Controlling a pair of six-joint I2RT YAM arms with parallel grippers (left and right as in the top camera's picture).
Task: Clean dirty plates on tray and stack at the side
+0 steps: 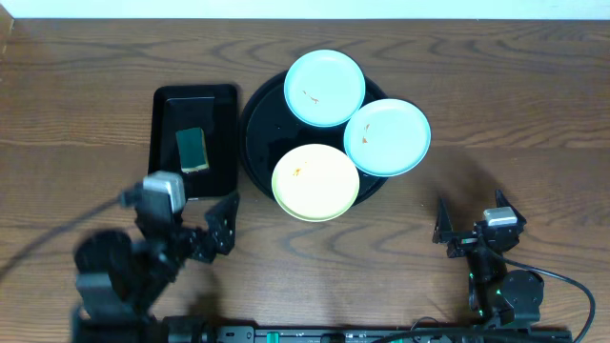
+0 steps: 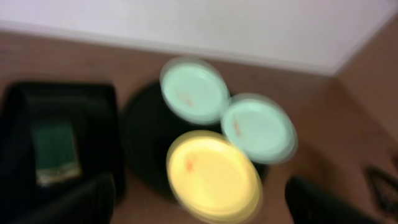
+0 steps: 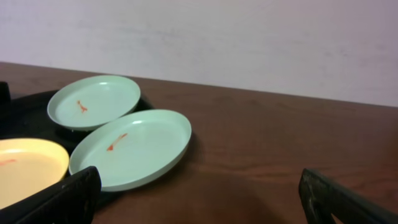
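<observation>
Left gripper (image 1: pixel 222 227) is hanging out at about 7 o'clock from the round tray (image 1: pixel 255 133), off the rim, fingers spread wide with nothing between them. The left wrist view is pretty blurry but you can still make out both fingers far apart at the bottom corners. Right gripper (image 1: pixel 472 221) sits at roughly 4 o'clock from the tray, well apart from it, also wide open and holding nothing.

All three plates are on the black tray. The upper mint plate (image 1: pixel 324 88) is at 12 o'clock, the right mint plate (image 1: pixel 387 136) at 3 o'clock with its outer edge hanging over the rim, and the yellow plate (image 1: pixel 315 182) at 6 o'clock, also poking past the rim. Each one has a little orange smear. The right mint plate touches both neighbours at the edges.

At 9 o'clock from the round tray, just beside it, there's a rectangular tray (image 1: pixel 164 105) with a green sponge (image 1: pixel 193 149) lying in it. Everything's on a dark wood table (image 1: pixel 76 86).
</observation>
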